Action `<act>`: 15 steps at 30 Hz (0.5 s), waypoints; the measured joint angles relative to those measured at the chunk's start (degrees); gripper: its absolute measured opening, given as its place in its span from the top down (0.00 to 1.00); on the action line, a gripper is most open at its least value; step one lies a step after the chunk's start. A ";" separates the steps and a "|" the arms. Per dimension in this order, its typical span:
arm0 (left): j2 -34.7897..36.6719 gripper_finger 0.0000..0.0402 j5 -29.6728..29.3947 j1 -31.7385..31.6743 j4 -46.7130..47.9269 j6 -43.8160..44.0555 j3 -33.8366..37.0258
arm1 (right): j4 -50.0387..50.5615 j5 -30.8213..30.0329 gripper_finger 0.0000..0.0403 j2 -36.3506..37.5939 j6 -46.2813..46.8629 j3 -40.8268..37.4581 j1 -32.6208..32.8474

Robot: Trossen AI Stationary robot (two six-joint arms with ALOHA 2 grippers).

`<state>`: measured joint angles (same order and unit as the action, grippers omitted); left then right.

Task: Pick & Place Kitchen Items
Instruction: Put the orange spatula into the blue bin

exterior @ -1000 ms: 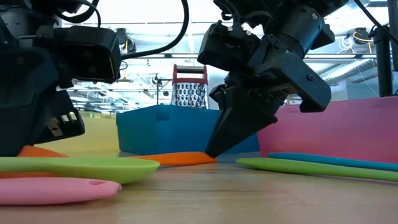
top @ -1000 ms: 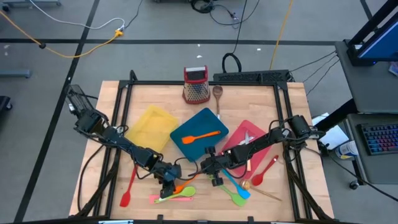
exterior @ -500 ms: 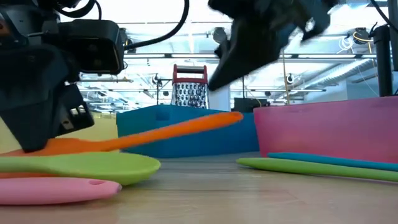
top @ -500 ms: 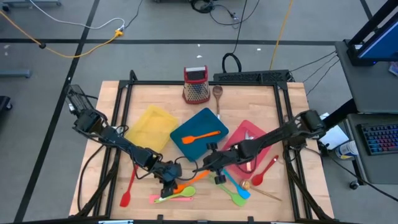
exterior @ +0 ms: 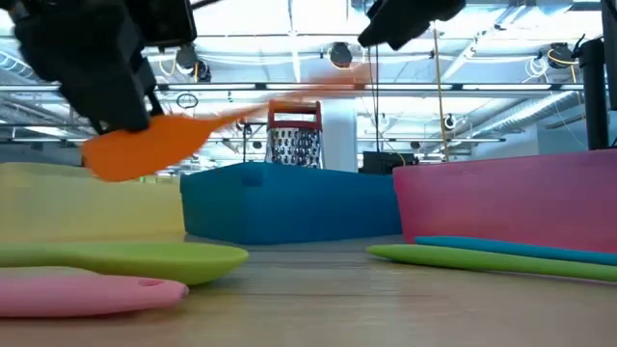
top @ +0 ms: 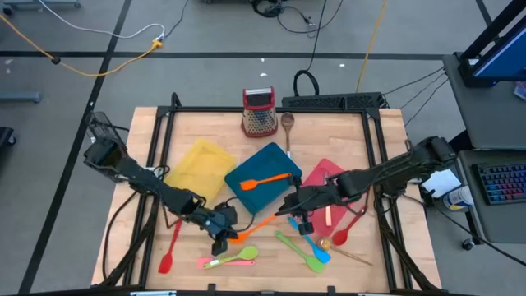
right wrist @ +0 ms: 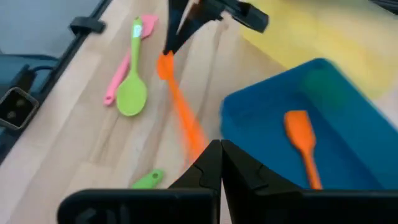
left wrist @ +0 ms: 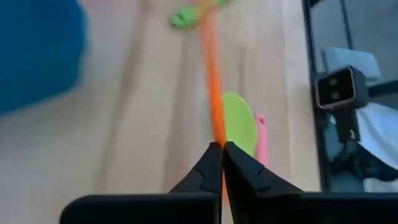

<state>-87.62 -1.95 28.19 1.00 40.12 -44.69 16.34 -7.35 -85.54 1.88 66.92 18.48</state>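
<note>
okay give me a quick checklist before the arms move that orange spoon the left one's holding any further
1. Left gripper shut on the orange spoon: ok.
2. Right gripper shut on its other end: no, shut but empty.
3. Spoon lifted off the table: ok, low view shows it in the air.
4. Teal tray has room: ok, only an orange spatula inside.
5. Spoon above the tray wall: cannot tell.
6. Green spoon and pink spoon undisturbed below: ok.

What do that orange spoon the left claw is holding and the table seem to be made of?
The orange spoon, held by the left gripper only, looks like matte plastic or silicone: uniform bright colour, no grain. The table appears to be pale wood: plank lines show.
</note>
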 joint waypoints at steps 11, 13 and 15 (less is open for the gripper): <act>7.87 0.98 -3.31 -8.46 8.32 -7.37 -1.43 | 0.41 -1.84 1.00 0.66 -1.31 0.02 0.00; 7.92 0.97 -3.04 -11.22 11.28 -9.66 -3.62 | 0.23 -1.84 1.00 0.68 -1.54 0.02 0.00; 7.75 0.97 -3.03 -14.13 14.96 -12.58 -5.40 | 0.53 -1.68 1.00 0.66 -1.53 0.02 0.00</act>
<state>-79.86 -4.98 14.06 15.96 27.54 -50.08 16.87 -9.03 -84.88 0.35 66.94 18.48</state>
